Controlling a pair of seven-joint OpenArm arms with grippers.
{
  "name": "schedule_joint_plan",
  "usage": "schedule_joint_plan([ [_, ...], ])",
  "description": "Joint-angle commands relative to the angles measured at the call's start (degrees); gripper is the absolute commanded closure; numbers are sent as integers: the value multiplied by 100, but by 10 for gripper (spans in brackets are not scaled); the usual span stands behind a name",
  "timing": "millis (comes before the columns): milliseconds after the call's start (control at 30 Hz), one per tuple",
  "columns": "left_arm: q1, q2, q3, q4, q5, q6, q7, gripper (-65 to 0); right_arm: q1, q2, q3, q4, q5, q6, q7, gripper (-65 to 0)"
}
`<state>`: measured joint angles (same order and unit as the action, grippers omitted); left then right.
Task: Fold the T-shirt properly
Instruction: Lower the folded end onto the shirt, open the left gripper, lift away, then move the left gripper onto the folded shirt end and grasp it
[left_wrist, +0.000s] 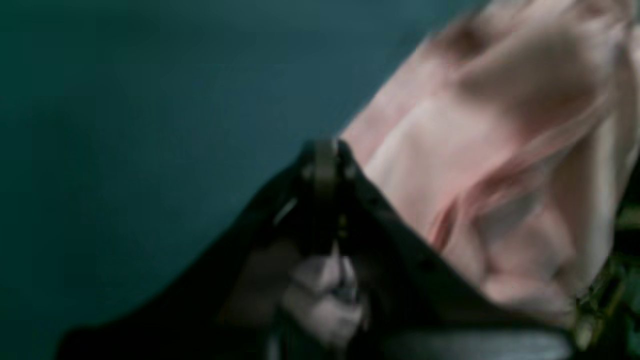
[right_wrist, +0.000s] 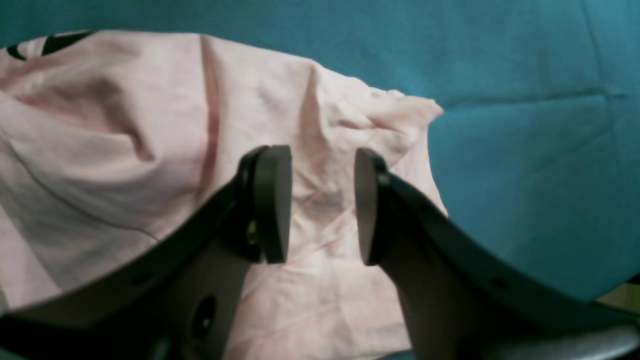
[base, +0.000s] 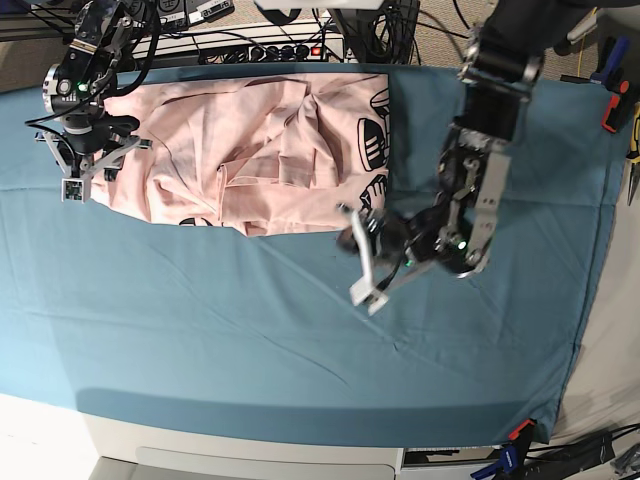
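The pale pink T-shirt (base: 250, 150) lies crumpled at the back left of the teal table cloth (base: 250, 330), black lettering showing along its right and lower edges. My right gripper (right_wrist: 322, 205) stands open over the shirt's left end (right_wrist: 125, 150), pads apart with nothing between them; the base view shows this gripper (base: 85, 170) at the shirt's left side. My left gripper (left_wrist: 325, 155) is shut, its tip right at the shirt's edge (left_wrist: 475, 150). Blur hides whether cloth is pinched. In the base view the left gripper (base: 358, 250) sits at the shirt's lower right corner.
Cables and a power strip (base: 250, 45) run behind the table's back edge. Clamps (base: 612, 100) hold the cloth at the right edge and one more clamp (base: 520, 432) at the front right corner. Bare teal cloth spreads in front of the shirt.
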<state>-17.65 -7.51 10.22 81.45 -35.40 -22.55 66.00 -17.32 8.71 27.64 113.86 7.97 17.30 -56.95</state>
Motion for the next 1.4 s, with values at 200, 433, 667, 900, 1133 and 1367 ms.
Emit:
schedule_joint_plan([
  [200,461,-120,9,616,-382,-44,33,0,33,72,22,74,15,-42,140,-217],
  [433,723,-125,9,1449,-138,-122,-190,0,33,63,22,74,15,-42,138,-217],
  [667,1049,-125,9,1445,9,-7,-173,0,35,63,22,74,15,-42,140,-217],
  [900,1408,-144,9,1445,286,223,-173,0,33,63,22,74,15,-44,138,-217],
  [1133,1606,-109,11,1447,66,173,-173,0,35,63,22,74,17,-42,144,-217],
  [1367,1589,-103,11,1539,-271,-42,-223,0,35,63,20,74,17,-42,144,-217],
])
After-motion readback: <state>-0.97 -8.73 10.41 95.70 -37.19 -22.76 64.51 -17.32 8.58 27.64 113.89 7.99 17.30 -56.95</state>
